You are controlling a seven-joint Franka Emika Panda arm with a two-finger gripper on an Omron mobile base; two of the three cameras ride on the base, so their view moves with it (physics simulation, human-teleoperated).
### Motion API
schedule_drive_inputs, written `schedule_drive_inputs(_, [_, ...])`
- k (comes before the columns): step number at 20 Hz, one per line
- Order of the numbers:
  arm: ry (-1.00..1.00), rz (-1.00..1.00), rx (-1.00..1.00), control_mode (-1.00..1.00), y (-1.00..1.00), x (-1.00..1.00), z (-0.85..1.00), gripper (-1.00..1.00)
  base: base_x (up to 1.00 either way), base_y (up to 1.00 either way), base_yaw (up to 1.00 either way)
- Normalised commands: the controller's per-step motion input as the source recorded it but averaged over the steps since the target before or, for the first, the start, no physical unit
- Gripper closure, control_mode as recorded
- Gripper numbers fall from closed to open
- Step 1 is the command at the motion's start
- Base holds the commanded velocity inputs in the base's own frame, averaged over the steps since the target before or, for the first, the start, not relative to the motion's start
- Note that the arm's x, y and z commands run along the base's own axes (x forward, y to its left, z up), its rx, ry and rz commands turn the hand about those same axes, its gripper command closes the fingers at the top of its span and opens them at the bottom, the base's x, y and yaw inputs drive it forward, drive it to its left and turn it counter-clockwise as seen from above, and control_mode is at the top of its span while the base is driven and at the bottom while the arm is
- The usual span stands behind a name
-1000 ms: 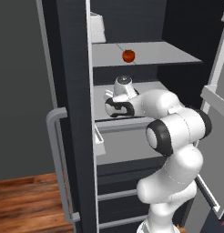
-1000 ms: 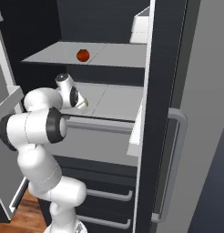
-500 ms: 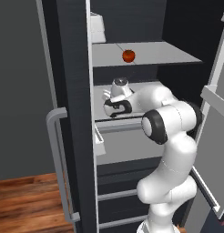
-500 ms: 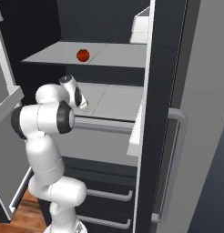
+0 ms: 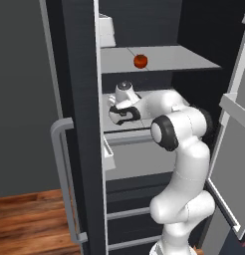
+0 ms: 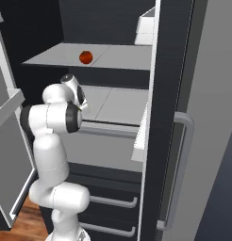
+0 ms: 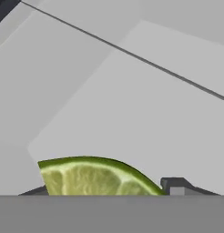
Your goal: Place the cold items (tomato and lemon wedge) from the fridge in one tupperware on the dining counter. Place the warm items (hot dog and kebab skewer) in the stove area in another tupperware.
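Yellow-green lemon wedge sits right at the gripper, grip unconfirmed; tomato waits on the fridge shelf above. Nothing packed yet.

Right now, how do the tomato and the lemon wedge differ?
Colour: the tomato is bright red; the lemon wedge is yellow-green with pale flesh.
Shape: the tomato is round; the wedge is a cut slice with a curved rind.
Place: the tomato sits alone on the upper shelf; the wedge lies right at the gripper, whose arm reaches in over the shelf below.
Both are inside the open fridge.
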Motion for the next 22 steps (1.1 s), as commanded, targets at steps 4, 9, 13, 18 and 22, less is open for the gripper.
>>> schedule_drive_inputs(4, [0.00,-0.09,0.08,-1.00,0.01,0.00,-0.34,1.00,0.00,0.00,0.00])
schedule_drive_inputs(9, [-0.09,-0.18,0.11,-1.00,0.00,-0.50,-0.02,1.00,0.00,0.00,0.00])
schedule_drive_inputs(13, [-0.17,-0.30,0.08,-1.00,0.00,-0.88,0.01,1.00,0.00,0.00,0.00])
schedule_drive_inputs(18, [-0.09,-0.20,0.15,-1.00,-0.12,-1.00,0.17,1.00,0.00,0.00,0.00])
schedule_drive_inputs(22, [0.00,-0.03,0.37,-1.00,-0.32,-1.00,0.91,1.00,0.00,0.00,0.00])
